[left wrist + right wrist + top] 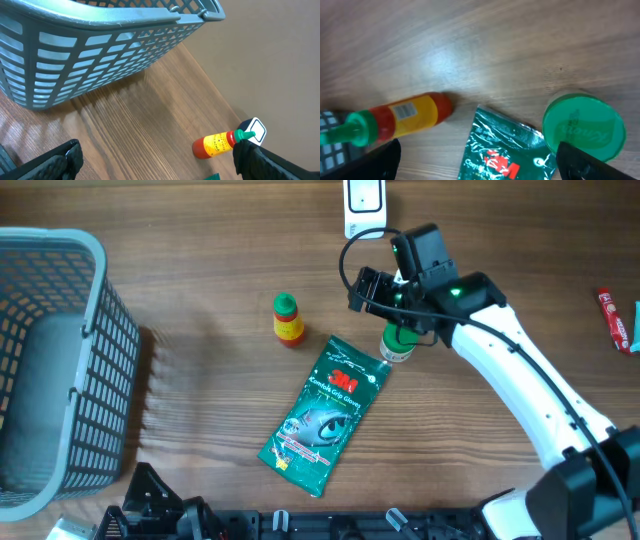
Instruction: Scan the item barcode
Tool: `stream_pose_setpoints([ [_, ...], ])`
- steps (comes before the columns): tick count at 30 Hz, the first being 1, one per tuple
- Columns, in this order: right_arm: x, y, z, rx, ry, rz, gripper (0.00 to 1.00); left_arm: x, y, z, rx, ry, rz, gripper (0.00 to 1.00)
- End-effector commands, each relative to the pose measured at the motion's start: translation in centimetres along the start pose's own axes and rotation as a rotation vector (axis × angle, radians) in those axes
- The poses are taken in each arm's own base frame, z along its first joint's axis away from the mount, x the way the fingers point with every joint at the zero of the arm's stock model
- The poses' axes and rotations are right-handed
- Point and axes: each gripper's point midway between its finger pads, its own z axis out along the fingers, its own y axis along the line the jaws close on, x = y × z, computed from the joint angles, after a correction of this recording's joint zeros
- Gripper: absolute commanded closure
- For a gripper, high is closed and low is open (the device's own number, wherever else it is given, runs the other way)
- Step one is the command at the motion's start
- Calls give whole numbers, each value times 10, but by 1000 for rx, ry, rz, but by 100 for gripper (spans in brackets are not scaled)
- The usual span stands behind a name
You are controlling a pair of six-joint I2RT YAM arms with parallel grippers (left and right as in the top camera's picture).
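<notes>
Right jaws spread wide and empty, over green-lidded jar, packet just beside it, left jaws wide, empty

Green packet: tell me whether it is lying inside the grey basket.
No, the green packet lies flat on the wooden table, apart from the grey basket.

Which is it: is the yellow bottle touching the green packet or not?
Apart. The right wrist view shows bare table between the base of the yellow bottle and the corner of the green packet; overhead shows the same gap.
</notes>
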Motion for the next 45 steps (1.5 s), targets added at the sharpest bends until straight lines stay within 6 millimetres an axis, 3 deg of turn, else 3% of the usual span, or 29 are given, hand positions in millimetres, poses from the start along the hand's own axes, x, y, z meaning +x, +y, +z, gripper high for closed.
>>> stream_pose_setpoints([
  [1, 7, -17, 28, 84, 66, 26, 1, 0, -1, -1, 11, -4, -1, 0],
  [4, 13, -29, 44, 134, 102, 32, 2, 0, -1, -1, 11, -4, -1, 0],
  [5, 10, -41, 45, 198, 76, 49, 2, 0, -1, -1, 11, -4, -1, 0],
  [10, -16, -41, 8, 290, 15, 44, 0, 0, -1, -1, 11, -4, -1, 0],
  [11, -19, -53, 2, 357, -12, 52, 0, 0, -1, -1, 11, -4, -1, 0],
  [13, -7, -81, -2, 483, 4, 130, 1, 0, -1, -1, 11, -4, -1, 0],
  [21, 27, -94, 75, 475, 214, 86, 1, 0, -1, -1, 11, -4, -1, 0],
  [25, 42, -107, 86, 527, 282, 89, 1, 0, -1, -1, 11, -4, -1, 0],
  [28, 46, -114, 95, 531, 283, 93, 15, 0, -1, -1, 11, -4, -1, 0],
  [31, 54, -124, 107, 538, 290, 95, 22, 0, -1, -1, 11, -4, -1, 0],
  [35, 51, -109, 116, 455, 287, 110, 32, 0, -1, -1, 11, -4, -1, 0],
  [38, 53, -94, 117, 383, 318, 127, 33, 0, -1, -1, 11, -4, -1, 0],
  [41, 51, -80, 106, 334, 329, 132, 33, 0, -1, -1, 10, -4, -1, 0],
  [45, 52, -50, 69, 202, 353, 120, 33, 0, -1, -1, 11, -4, -1, 0],
])
